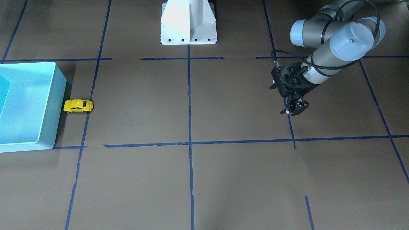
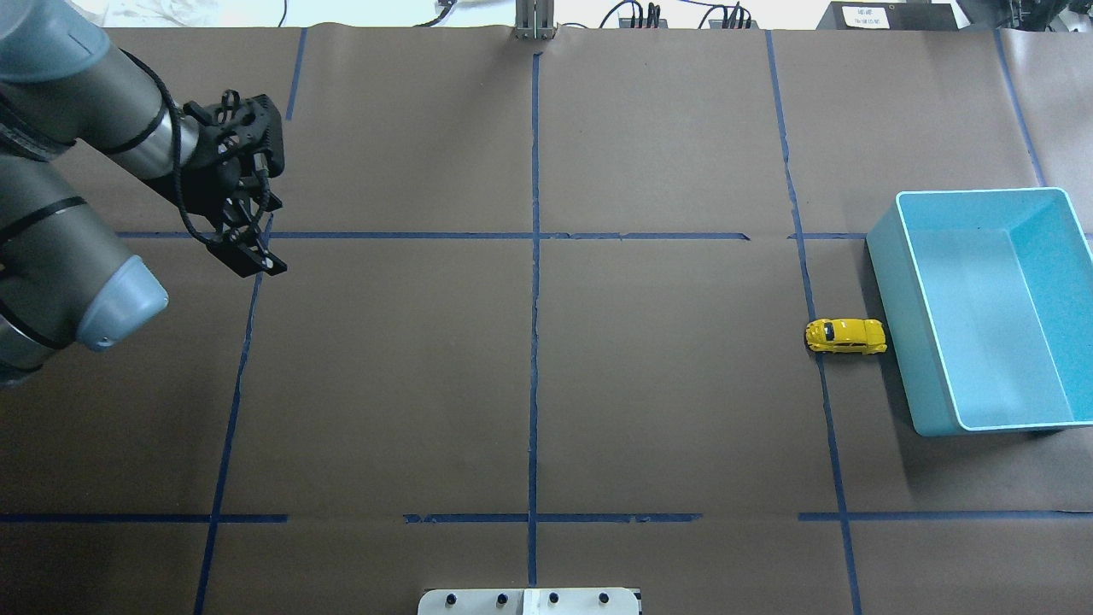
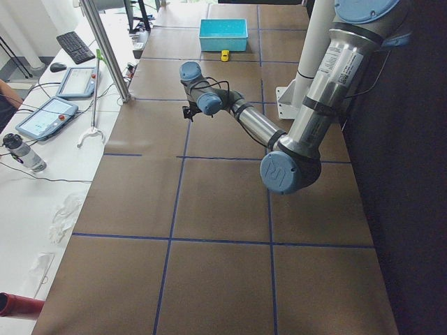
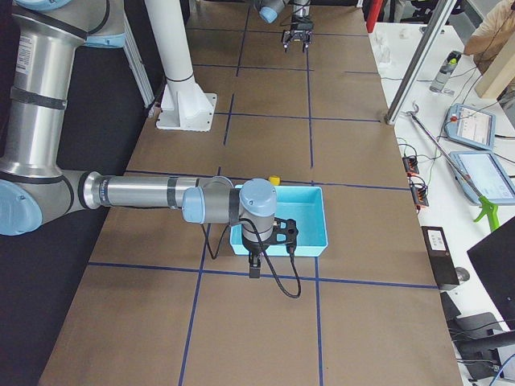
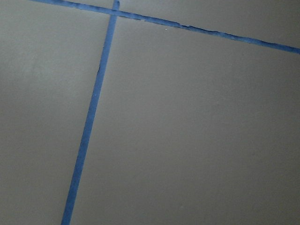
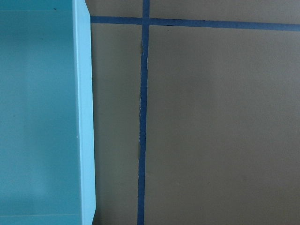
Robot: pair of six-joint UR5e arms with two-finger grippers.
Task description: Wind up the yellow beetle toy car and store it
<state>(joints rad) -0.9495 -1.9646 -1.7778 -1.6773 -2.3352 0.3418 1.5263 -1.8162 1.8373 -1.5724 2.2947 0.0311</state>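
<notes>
Surface (image 1: pixel 243 179): brown sheet, marked into squares with blue tape (image 1: pixel 189 95).
Yellow beetle toy car (image 1: pixel 78 106): we see it upright on its wheels on the surface, outside the light blue bin (image 2: pixel 907 342). It sits just beside the bin's long wall that faces the middle of the surface. 1 end points at that wall; we cannot tell whether it touches. The other end lies over 1 tape line.
Bin: open top, and we see nothing inside it in the overhead view. It stands on the robot's right side of the surface.
Left claw (image 1: pixel 294 110): hangs above the surface on the robot's left side, well apart from the car and the bin. It points down over a tape line, and its fingers look apart with nothing between them. Its wrist view shows only brown sheet and 2 crossing tape lines.
Right claw (image 4: pixel 254 272): we find it in the right side view only, pointing down near the bin's wall on the side away from the car. Its fingers are apart. Its wrist view shows the bin's rim at the left and 2 crossing tape lines.
Robot base (image 1: pixel 188 22): white pedestal at the surface's edge.
</notes>
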